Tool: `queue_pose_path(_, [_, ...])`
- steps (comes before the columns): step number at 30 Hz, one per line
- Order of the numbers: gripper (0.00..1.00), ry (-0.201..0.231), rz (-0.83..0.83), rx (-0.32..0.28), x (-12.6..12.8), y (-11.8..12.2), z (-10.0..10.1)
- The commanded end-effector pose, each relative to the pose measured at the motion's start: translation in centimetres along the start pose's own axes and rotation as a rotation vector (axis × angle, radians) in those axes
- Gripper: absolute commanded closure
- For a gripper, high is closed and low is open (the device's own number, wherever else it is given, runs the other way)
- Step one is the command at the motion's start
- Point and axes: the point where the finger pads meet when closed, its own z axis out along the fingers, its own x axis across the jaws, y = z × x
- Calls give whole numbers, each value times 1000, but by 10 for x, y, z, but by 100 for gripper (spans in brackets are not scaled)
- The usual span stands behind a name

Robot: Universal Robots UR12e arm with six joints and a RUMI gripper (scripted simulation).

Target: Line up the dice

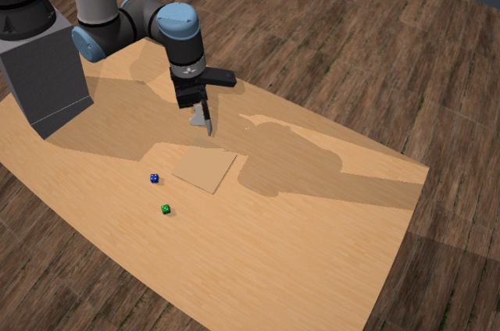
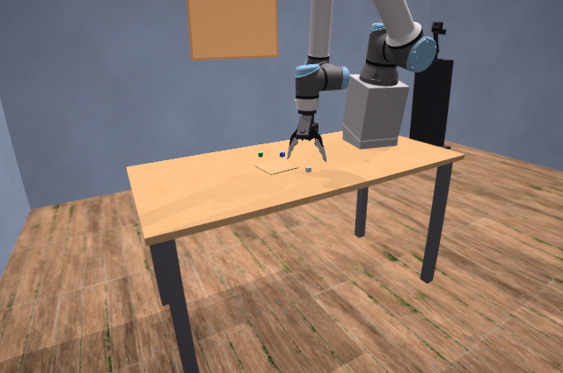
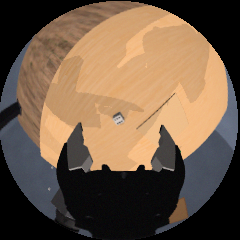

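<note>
A white die [image 2: 308,169] [image 3: 118,118] with several dark pips on top lies on the table beside the mat; it is hidden in the top view. A blue die [image 1: 154,178] [image 2: 282,154] with several white pips on top lies beside the mat's other side. A green die [image 1: 165,208] [image 2: 260,154] lies farther out; its top number is too small to read surely. The thin square tan mat [image 1: 204,168] [image 2: 276,166] [image 3: 171,119] lies flat. My gripper [image 1: 201,127] [image 2: 306,160] [image 3: 121,124] is open and empty, above the table near the white die.
The robot's grey pedestal [image 1: 44,77] [image 2: 377,109] stands at one end of the wooden table [image 1: 282,247] [image 2: 204,186]. The arm's shadow falls across the table around the white die and past the mat. The table's long edge lies beyond the white die.
</note>
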Motion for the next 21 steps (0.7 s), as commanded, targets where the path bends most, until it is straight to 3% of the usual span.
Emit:
queue_pose_path(1, [0,1,0,1,0,0,-2])
queue_pose_path(7, [0,1,0,1,0,0,-16])
queue_pose_path(14, [0,1,0,1,0,0,-49])
queue_pose_path(16, [0,1,0,1,0,0,-49])
queue_pose_path(21, [0,1,0,1,0,0,-76])
